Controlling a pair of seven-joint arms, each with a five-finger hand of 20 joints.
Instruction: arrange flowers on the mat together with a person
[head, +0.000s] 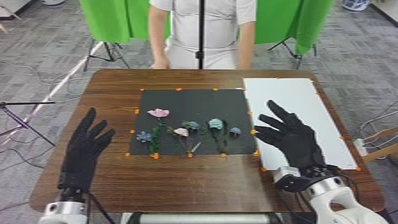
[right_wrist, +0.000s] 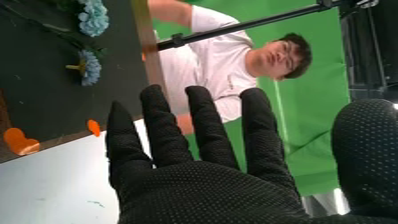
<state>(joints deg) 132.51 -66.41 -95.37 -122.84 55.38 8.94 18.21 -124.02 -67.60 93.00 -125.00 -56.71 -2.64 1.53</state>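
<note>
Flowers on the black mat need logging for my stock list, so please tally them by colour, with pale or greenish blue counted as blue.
Pink flowers: 2
Blue flowers: 4
Total: 6

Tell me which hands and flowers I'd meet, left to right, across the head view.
Black-gloved left hand, small blue flower, large pink flower, smaller pale pink flower, another blue flower, large teal flower, small blue-violet flower, black-gloved right hand.

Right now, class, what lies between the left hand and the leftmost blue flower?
In the head view, a strip of bare table, then some mat.
</note>
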